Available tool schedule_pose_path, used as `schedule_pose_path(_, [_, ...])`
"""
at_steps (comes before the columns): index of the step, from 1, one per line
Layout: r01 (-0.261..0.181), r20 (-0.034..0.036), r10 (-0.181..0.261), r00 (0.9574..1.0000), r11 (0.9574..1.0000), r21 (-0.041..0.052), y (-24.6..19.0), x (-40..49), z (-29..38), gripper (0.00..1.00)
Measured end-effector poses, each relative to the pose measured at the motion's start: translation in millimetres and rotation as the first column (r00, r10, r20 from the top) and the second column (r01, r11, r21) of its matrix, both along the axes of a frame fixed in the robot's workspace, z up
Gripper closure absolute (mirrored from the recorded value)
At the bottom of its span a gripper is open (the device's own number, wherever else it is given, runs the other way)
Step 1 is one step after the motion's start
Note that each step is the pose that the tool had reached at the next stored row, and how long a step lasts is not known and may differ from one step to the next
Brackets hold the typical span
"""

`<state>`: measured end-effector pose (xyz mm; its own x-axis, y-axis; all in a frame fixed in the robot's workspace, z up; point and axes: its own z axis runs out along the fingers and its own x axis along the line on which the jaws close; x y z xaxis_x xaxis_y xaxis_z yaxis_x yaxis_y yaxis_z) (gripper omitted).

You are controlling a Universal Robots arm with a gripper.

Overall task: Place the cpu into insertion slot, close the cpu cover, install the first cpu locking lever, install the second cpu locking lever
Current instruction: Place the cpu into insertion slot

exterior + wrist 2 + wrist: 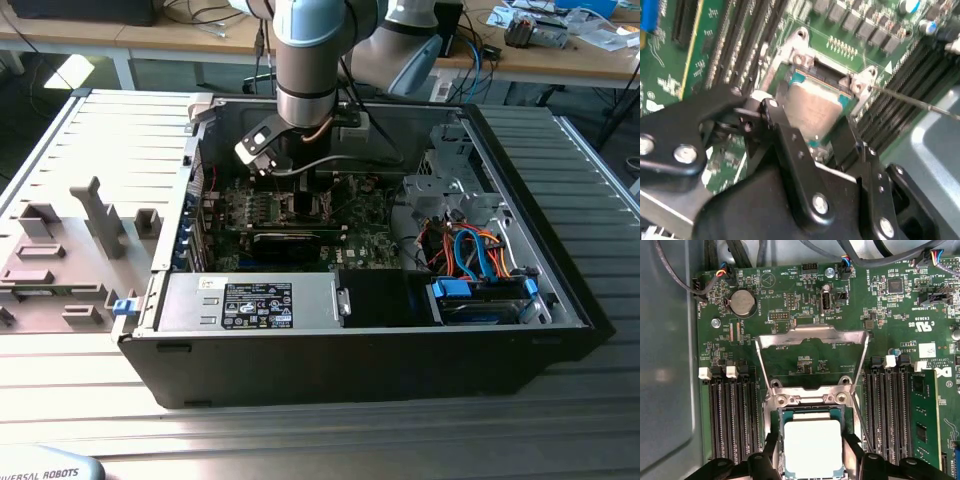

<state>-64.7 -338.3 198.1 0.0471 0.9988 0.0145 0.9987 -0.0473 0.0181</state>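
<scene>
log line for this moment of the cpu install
cpu: at insertion slot, seating unclear | gripper: astride cpu | cpu cover: open, swung back

The grey-and-light-blue jointed robot arm [305,60] reaches straight down, wrist vertical. Its black 2-fingered gripper [812,125] points downward, its fingers [790,145] part open on either side of the small flat square silvery-grey cpu [813,447].
</scene>
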Motion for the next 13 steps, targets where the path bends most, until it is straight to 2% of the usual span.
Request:
schedule_pose_path(5, [0.000,-0.0001,0.000,1.0000,1.0000,-0.0001,0.0,-0.1,1.4,0.38])
schedule_pose_path(11, [0.000,-0.0001,0.000,1.0000,1.0000,0.0013,0.0,-0.1,11.3,0.38])
schedule_pose_path(12, [0.000,-0.0001,0.000,1.0000,1.0000,0.0030,0.0,-0.1,14.0,0.38])
schedule_pose_path(13, [0.000,0.0000,0.000,1.0000,1.0000,0.0089,0.0,0.0,15.3,0.38])
